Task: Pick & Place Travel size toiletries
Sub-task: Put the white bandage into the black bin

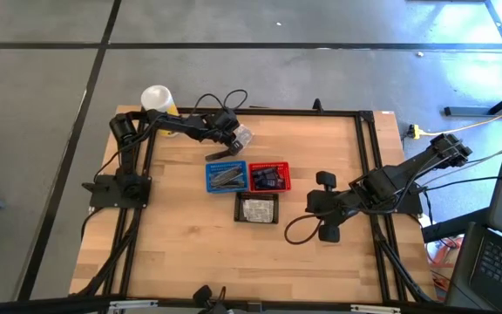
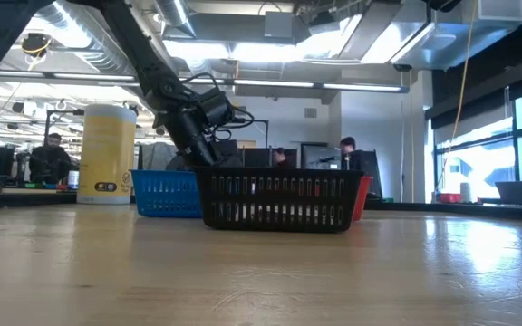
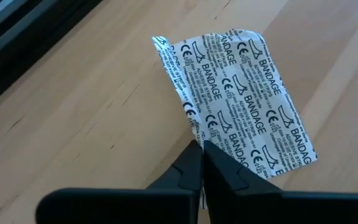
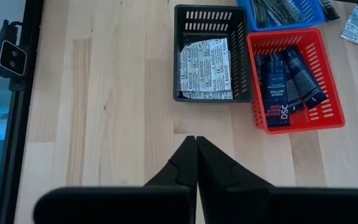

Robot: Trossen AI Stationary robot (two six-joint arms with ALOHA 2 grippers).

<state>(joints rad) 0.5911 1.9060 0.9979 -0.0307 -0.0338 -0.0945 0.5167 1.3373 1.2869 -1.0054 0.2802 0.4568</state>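
The left gripper (image 3: 202, 148) is closed, pinching the near edge of the bandage packet (image 3: 241, 93), which lies flat on the surface, its long axis slanting away ahead of the fingertips. The right gripper (image 4: 196, 142), closed and empty, waits well apart.

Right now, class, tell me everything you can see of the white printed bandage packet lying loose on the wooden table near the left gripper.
The white bandage packet is a flat, crinkly rectangular wrapper, covered in repeated black "BANDAGE" lettering and small marks. It lies on the light wooden table, one long edge slightly lifted and creased. The left gripper is shut on that edge, pinching it between its dark fingertips. In the high view it sits beyond the blue basket, outside every basket.
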